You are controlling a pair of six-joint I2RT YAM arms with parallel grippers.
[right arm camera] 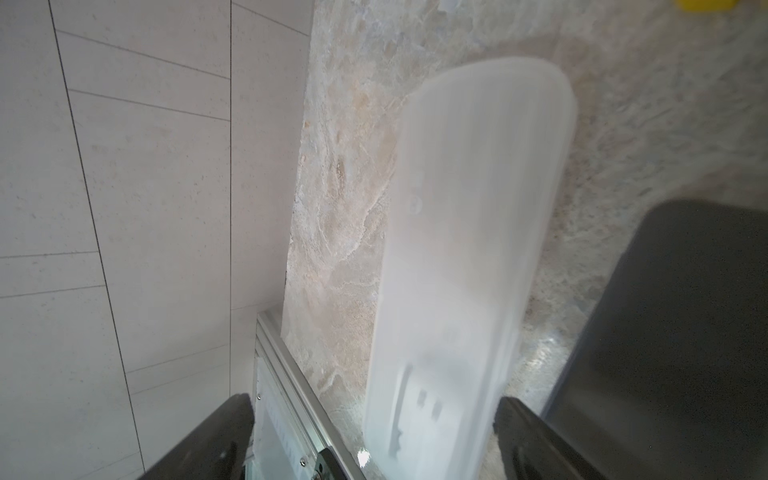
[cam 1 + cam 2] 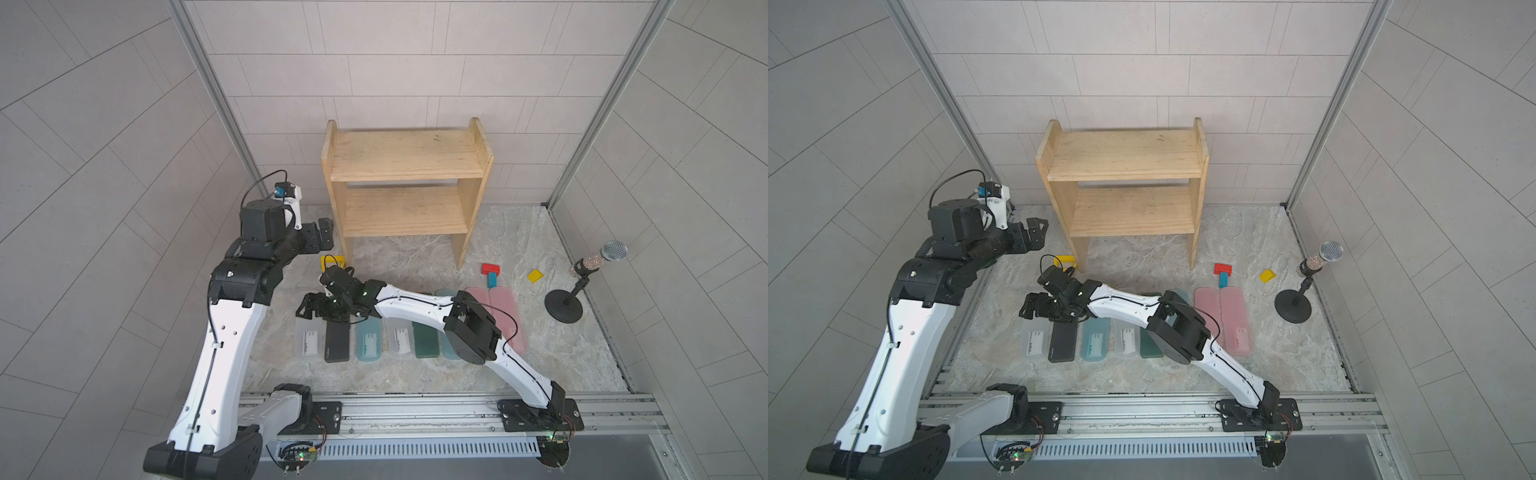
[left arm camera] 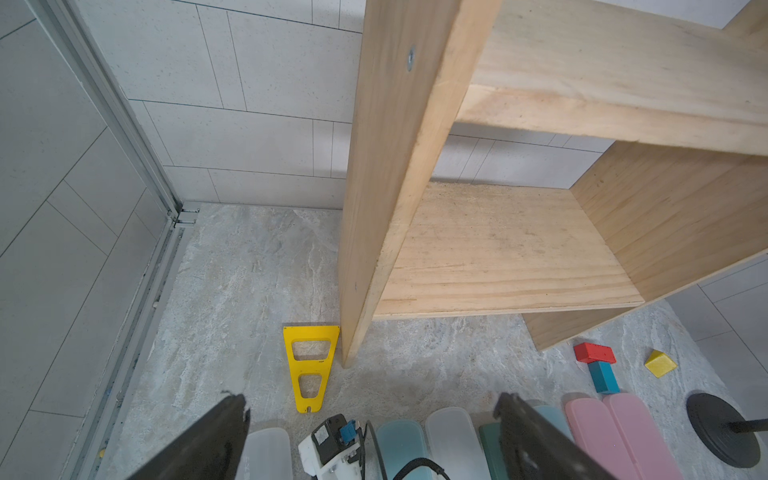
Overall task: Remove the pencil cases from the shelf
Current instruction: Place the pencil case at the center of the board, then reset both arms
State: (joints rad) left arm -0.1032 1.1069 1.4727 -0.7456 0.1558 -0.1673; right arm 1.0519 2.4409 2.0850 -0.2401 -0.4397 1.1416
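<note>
marbled tabletop [image 2: 519,232] between grey tiled walls [image 2: 415,62]; left gripper [image 3: 371,397] and right gripper [image 1: 372,401] wide apart, empty

The shelf [image 2: 407,166] stands at the back of the table [image 2: 519,365], and the pencil cases [image 2: 368,343] lie in front of it in one row, side by side with their long sides running front to back; the right-hand ones sit a little further back than the rest. The triangular frame [image 3: 309,365] lies flat just beside the foot of the shelf's left side panel, behind the row's left end. Right of the shelf's right foot, two small blocks [image 2: 491,274] lie touching in a T just behind the rightmost cases, with a wedge block [image 2: 535,275] near them further right and the microphone stand [image 2: 565,307] at the table's right edge.
</note>
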